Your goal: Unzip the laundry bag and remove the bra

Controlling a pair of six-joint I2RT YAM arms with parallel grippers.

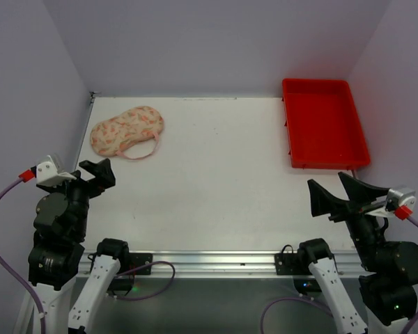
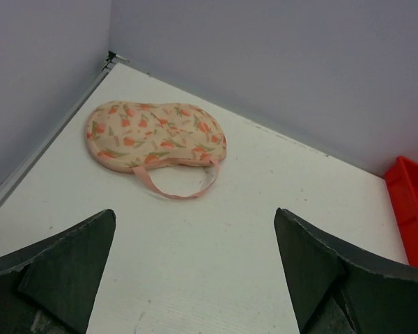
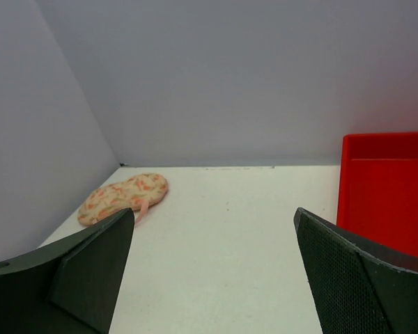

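Overhead view of a white table [image 1: 216, 167]. The bag [image 1: 126, 129] lies flat and zipped shut in the upper left of the frame, close to the left wall and far corner. Its pink strap [image 1: 145, 152] loops out from the near edge. A red tray [image 1: 327, 125] sits at upper right. The left gripper [image 1: 97, 172] at lower left and the right gripper [image 1: 333, 189] at lower right both hover with fingers spread wide, holding nothing, well apart from the bag.

The zip pull cannot be made out in any view, so fingers may well close on the strap or trim instead. The bag looks light and loose, so tugging the zip without pinning the bag would likely drag it. The nearby wall leaves the left arm little room.
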